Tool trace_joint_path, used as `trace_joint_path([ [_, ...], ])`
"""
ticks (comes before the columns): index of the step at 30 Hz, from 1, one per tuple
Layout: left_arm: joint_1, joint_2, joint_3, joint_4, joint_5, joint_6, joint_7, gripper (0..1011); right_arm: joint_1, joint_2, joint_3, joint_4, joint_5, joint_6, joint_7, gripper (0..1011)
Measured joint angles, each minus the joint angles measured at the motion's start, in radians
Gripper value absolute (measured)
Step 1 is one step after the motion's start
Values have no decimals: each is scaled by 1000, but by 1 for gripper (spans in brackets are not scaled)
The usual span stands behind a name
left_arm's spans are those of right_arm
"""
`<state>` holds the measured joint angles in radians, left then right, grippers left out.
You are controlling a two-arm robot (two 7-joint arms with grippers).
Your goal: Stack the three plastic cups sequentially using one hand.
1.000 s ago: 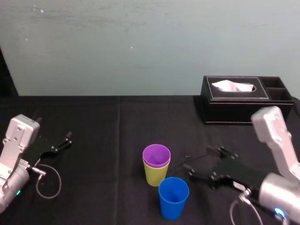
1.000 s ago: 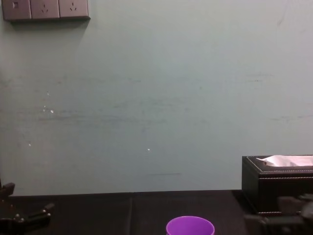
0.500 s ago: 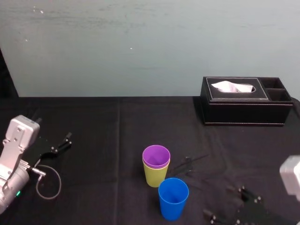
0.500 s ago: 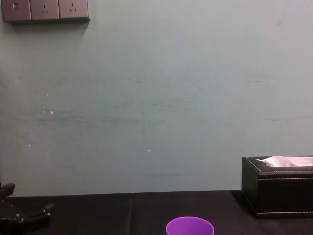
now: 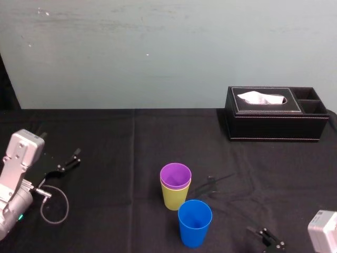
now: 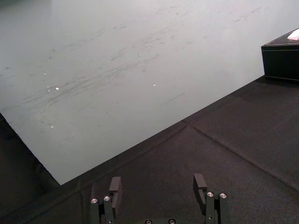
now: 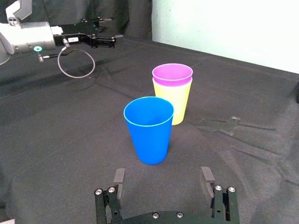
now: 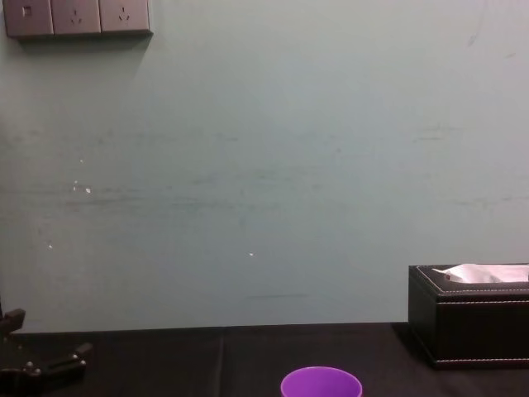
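Black cloth [image 5: 116,147] covers the table from the near edge to the wall, with a seam running across it and a patch of wrinkles to the right of the cups. Nearest the robot, the right gripper [image 7: 162,177] hovers low over the cloth at the near right of the table, its fingers spread wide and holding nothing. The blue cup [image 7: 149,128] stands upright just ahead of those fingers, apart from them and roughly centred on the gap. Just behind the blue cup and close beside it, the purple cup [image 7: 172,74] sits nested inside the yellow-green cup [image 7: 174,105], both upright, with only the purple rim showing above the yellow-green one. Well off to the left, the left gripper [image 6: 157,183] rests idle near the table's left edge, its fingers also apart and empty, with a loop of cable [image 5: 55,203] beside its arm. A small white label on that gripper's body, seen from the right wrist view, is too small to read. At the far right stands a black stitched tissue box [image 5: 274,113] with a white tissue poking out of its top. Behind everything rises a pale, scuffed green wall [image 8: 264,165], with a row of wall sockets [image 8: 76,16] high on the left.
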<state>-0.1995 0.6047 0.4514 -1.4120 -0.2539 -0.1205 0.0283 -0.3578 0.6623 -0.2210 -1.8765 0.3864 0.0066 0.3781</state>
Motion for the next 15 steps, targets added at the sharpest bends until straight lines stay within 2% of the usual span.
trace_joint_path([
  [5, 0, 0, 0, 0, 0, 0, 0, 1000, 16, -37, -24, 33, -47, -34, 0, 1003],
  [15, 0, 0, 0, 0, 0, 0, 0, 1000, 37, -94, -46, 45, -88, -31, 0, 1003],
])
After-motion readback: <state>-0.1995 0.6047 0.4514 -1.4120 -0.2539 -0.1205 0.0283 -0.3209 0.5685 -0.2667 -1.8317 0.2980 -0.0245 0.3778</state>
